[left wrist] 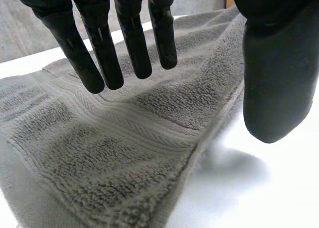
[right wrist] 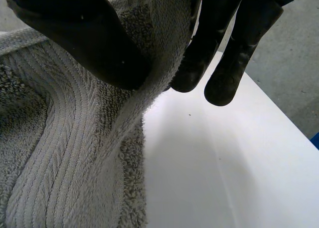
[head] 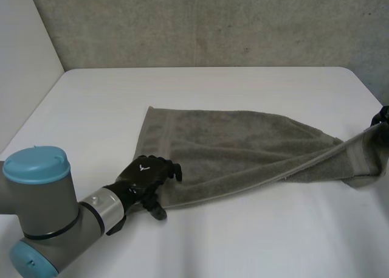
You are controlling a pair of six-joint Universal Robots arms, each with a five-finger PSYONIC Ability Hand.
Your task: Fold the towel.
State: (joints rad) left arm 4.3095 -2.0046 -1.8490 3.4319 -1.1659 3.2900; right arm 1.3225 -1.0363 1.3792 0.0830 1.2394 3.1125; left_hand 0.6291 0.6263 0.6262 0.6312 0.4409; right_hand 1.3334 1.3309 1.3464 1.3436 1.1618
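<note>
Towel (head: 243,147) position, please: where does it lie against the hands?

It is grey and stretches across the white table (head: 213,86) from the middle to the robot's right side. Its left end lies flat. Its right end is raised off the surface and gathers narrow toward the right hand (head: 382,116).

And the left hand (head: 144,176)?

It sits at the near left corner of the cloth, palm down. In the left wrist view its fingers (left wrist: 102,58) are straight and spread, reaching over the ribbed border band. The thumb (left wrist: 274,88) hangs past the cloth's edge, above bare table. Nothing is pinched there, so that hand is released. Whether the fingertips touch the pile I cannot tell.

What is the right one doing?

Grasping. In the right wrist view its thumb (right wrist: 94,48) presses the towel's border against its fingers (right wrist: 227,68). The cloth hangs down from that pinch in a curved fold to the table. The grip is on an edge at the towel's right end; how near a corner, I cannot tell.

How do the arms stand?

The left arm (head: 42,193) comes in low from the near left, its light-blue cap up and its wrist angled toward the towel. The right hand is at the table's right side, well apart from the left, with the towel spanning between them.
</note>
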